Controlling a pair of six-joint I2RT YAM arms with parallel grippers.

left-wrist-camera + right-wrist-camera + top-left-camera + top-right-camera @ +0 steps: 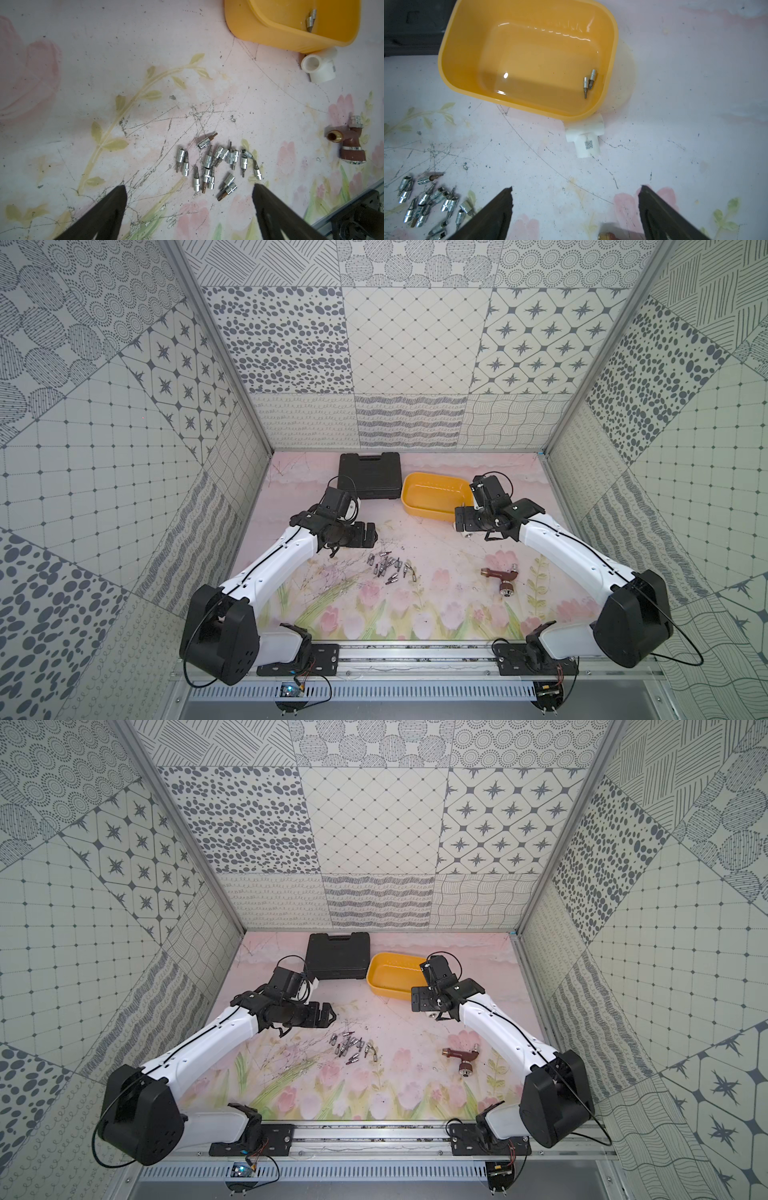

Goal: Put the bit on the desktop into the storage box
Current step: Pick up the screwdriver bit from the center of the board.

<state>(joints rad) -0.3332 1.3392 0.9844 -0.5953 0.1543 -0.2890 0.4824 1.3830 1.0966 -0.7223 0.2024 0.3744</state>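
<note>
- The left gripper (189, 186) is hovering above the desktop (83, 62) with its jaws standing wide apart. It is holding nothing and touching nothing.
- The heap of bits (216, 164) is lying loose on the desktop just ahead of its fingertips, well apart from the storage box (467, 41).
- The right gripper (576, 187) is also hanging with its jaws spread wide and empty, over bare desktop near the storage box.
- The storage box is sitting upright at the back of the desktop, just beside the black case (368, 479).
- Two bits (588, 83) are lying side by side on the box floor, touching each other, close to one short wall.
- A white pipe tee (586, 139) is resting against the box's outer wall.
- A brown tap fitting (500, 578) is lying apart on the right side.
</note>
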